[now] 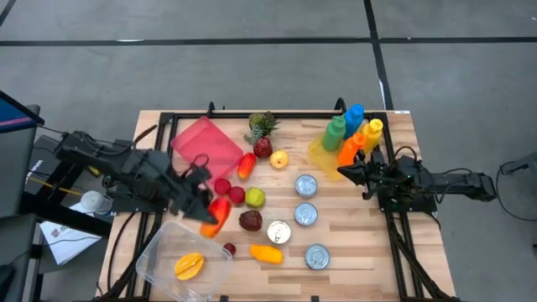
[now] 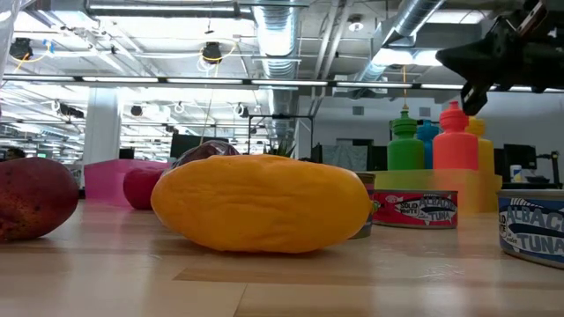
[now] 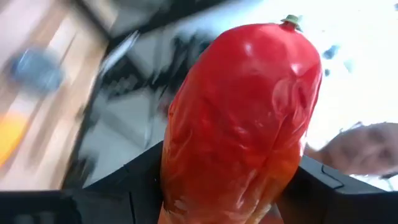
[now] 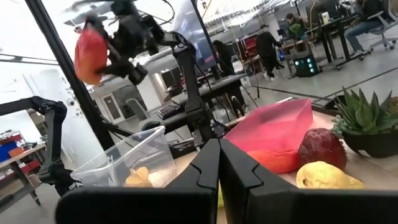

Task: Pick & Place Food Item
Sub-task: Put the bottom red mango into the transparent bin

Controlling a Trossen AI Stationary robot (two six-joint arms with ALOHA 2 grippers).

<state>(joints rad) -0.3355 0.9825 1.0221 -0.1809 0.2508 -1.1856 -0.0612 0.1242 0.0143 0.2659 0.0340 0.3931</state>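
Red pepper (image 3: 245,118), shading to orange at one end, is pinched between the fingers of the left gripper (image 1: 205,211), lifted clear of the table (image 1: 352,243) at its left side, just beyond the far edge of the clear plastic bin (image 1: 159,260).

To do this step well, I judge the arm should carry the pepper toward the near side until it hangs squarely over the bin's opening, lower it inside the walls, and only then let go, keeping clear of the yellow fruit (image 1: 189,266) already lying in there.

The right gripper (image 1: 357,174) waits at the right by the coloured bottles (image 1: 352,134), its fingers pressed together.

The left wrist view alone shows the grip close up; the right wrist view shows the pepper held high above the bin; the low view misses it altogether.
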